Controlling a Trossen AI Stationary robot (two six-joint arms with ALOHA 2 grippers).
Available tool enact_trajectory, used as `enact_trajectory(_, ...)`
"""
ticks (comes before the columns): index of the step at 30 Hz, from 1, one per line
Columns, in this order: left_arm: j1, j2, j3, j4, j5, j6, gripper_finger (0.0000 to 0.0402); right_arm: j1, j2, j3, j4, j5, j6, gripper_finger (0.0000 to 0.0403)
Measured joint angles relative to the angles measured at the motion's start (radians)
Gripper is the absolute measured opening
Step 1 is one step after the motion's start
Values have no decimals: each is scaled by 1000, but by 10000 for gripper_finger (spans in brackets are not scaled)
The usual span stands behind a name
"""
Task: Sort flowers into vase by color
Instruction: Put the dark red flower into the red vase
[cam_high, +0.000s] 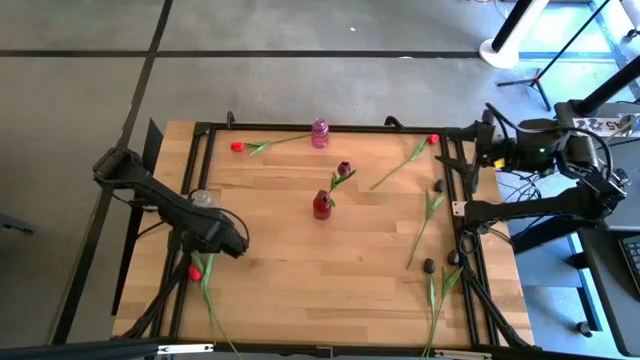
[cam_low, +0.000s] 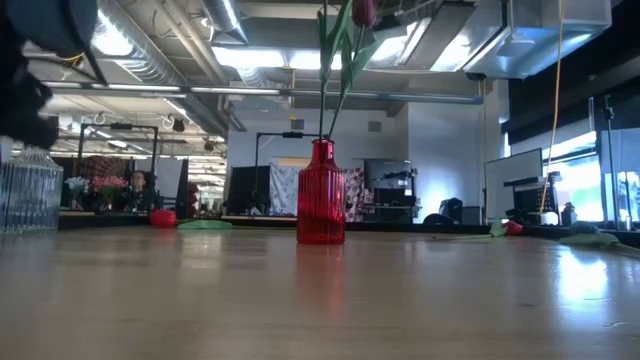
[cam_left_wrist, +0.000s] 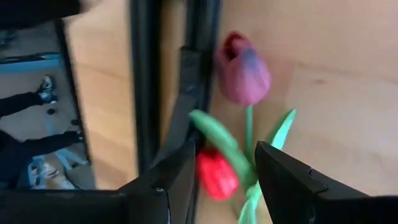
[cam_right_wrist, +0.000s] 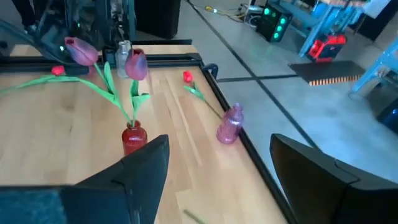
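Observation:
My left gripper (cam_high: 222, 246) hovers open over the table's near left corner. In the left wrist view its fingers stand on either side of a red tulip head (cam_left_wrist: 216, 174). A maroon-pink tulip head (cam_left_wrist: 242, 71) lies just beyond, by the black frame rail. That red tulip (cam_high: 194, 272) lies flat, its stem running toward the near edge. A red vase (cam_high: 321, 205) at mid-table holds maroon tulips (cam_right_wrist: 135, 64) upright by their stems. My right gripper (cam_right_wrist: 217, 180) waits open at the table's right edge. Other red tulips (cam_high: 237, 147) and dark tulips (cam_high: 429, 265) lie on the table.
A pink vase (cam_high: 320, 132) stands at the far edge and a clear glass vase (cam_high: 202, 198) near my left arm. A black frame rail (cam_left_wrist: 146, 93) runs along the table's left side beside the tulips. Bare wood (cam_high: 320, 280) lies between the red vase and the near edge.

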Motion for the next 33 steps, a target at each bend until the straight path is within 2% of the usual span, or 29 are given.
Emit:
enact_trajectory(8,13,0,-229,250,-8,6,163,0,29,1,31,47,45,277)
enact_trajectory(14,10,-7,-267,307,-13,-27,158,0,100,1,65,71,87,277)
enact_trajectory(17,9,-10,-263,303,-32,36,131,0,133,0,84,71,87,277)
enact_trajectory(21,7,-13,-240,314,-95,69,59,0,190,1,132,71,82,277)
enact_trajectory(24,7,-10,-217,312,-162,81,14,0,221,1,161,70,64,277)
enact_trajectory(30,25,-55,-107,296,-395,154,32,0,243,26,226,68,2,277)
enact_trajectory(33,81,-112,-25,311,-610,288,29,0,245,28,222,19,-69,277)
